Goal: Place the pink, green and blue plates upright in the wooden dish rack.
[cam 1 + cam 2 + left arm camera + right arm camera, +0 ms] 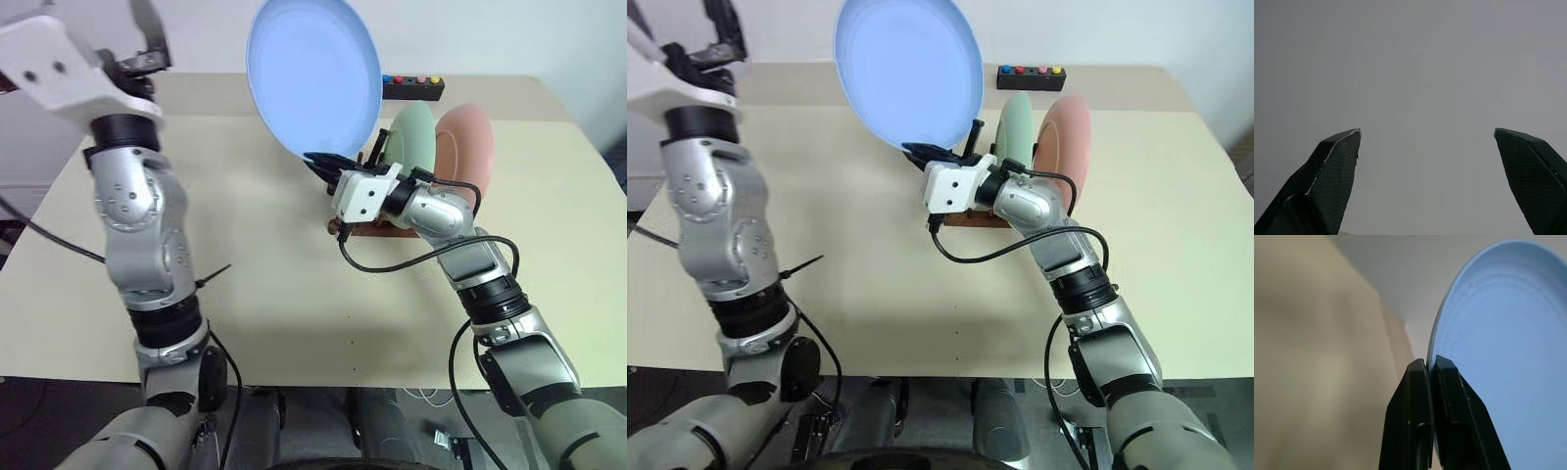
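No text, label, brand, number or sign can be read anywhere; the plates, the rack, the table and the arms carry no legible marking; the black box [412, 87] at the far edge of the table has coloured buttons, but no lettering on it can be made out.

Your left pincer [1425, 147] is raised, fingers wide apart (pointing upward); your right pincer [1431, 364] reaches forward, clamped tight
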You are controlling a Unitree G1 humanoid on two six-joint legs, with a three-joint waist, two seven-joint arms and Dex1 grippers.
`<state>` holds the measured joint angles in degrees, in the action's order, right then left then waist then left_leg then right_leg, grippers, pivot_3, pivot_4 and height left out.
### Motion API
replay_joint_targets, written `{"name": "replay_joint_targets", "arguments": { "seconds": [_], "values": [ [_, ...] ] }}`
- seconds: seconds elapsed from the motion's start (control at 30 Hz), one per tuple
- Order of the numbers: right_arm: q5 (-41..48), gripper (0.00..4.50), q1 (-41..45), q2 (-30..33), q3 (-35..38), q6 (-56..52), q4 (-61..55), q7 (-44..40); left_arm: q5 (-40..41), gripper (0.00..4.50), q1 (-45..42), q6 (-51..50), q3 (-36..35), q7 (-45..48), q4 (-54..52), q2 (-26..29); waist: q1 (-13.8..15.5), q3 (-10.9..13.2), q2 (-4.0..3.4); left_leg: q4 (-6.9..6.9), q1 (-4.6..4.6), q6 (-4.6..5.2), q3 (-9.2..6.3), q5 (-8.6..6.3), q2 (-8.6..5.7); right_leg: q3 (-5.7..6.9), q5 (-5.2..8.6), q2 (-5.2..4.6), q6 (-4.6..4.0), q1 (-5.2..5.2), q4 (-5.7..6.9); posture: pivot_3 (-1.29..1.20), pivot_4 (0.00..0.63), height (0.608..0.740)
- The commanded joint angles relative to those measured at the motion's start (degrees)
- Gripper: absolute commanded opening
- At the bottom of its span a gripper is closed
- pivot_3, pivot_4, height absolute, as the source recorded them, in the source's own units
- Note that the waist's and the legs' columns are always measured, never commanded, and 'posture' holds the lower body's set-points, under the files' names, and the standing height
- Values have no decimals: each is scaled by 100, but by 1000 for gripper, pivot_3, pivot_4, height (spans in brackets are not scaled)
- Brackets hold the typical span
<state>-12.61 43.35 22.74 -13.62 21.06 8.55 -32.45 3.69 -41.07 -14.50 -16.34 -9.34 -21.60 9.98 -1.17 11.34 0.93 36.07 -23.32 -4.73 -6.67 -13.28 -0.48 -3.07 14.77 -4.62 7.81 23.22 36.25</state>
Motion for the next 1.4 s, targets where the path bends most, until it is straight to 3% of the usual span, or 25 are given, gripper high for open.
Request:
{"name": "replay_joint_targets", "arguments": {
  "seconds": [0.03, 0.1, 0.3, 0.53, 0.93, 1.37, 1.4],
  "values": [
    [1458, 0, 137, -509, 526, -736, -800, -62, 49, 4464, 823, -42, -86, 945, 538, 744, -27, -3, -6, -2, 0, 0, 0, 0, 0, 0, 0, 0, 0, 1, 1, 0, 150, 734],
    [2031, 0, 87, -703, 661, -1197, -1087, -157, 71, 4464, 1270, 97, -61, 1267, 733, 1057, -67, -1, -15, -4, 7, 1, 0, 0, 0, -3, 0, 0, -1, 1, 18, 0, 150, 734],
    [4395, 0, -160, -1199, 1389, -3341, -2088, 149, 818, 4464, 2202, -58, 364, 2212, 299, 930, -23, 1, -5, 2, -1, 0, -10, 0, 0, 3, 0, -1, -2, 0, 18, 0, 150, 734],
    [5835, 0, -505, -1046, 1869, -5019, -2555, 531, 1745, 4464, 2712, -445, 756, 3136, -273, 915, -3, 1, -10, 0, 2, 1, -9, 0, 2, 2, -2, 1, -8, 1, 19, 0, 150, 734],
    [6567, 0, -707, -1003, 2344, -5875, -2640, 1239, 2434, 4464, 3303, -1216, 1056, 4037, -786, 1532, -6, 3, -15, -1, 2, 2, -6, -1, 3, 1, -1, 2, -8, 6, 21, 0, 150, 734],
    [6936, 0, -694, -983, 2504, -6104, -2653, 1566, 2480, 4464, 3245, -1298, 1143, 3947, -853, 1485, -4, 3, -15, -2, 2, 2, -6, -1, 3, 1, -1, 3, -8, 6, 20, 0, 150, 734],
    [6948, 305, -688, -977, 2497, -6108, -2655, 1583, 2480, 4493, 3237, -1297, 1142, 3941, -849, 1487, -4, 3, -15, -2, 2, 2, -6, -1, 3, 1, -1, 3, -8, 6, 20, 0, 150, 734]
  ]
}}
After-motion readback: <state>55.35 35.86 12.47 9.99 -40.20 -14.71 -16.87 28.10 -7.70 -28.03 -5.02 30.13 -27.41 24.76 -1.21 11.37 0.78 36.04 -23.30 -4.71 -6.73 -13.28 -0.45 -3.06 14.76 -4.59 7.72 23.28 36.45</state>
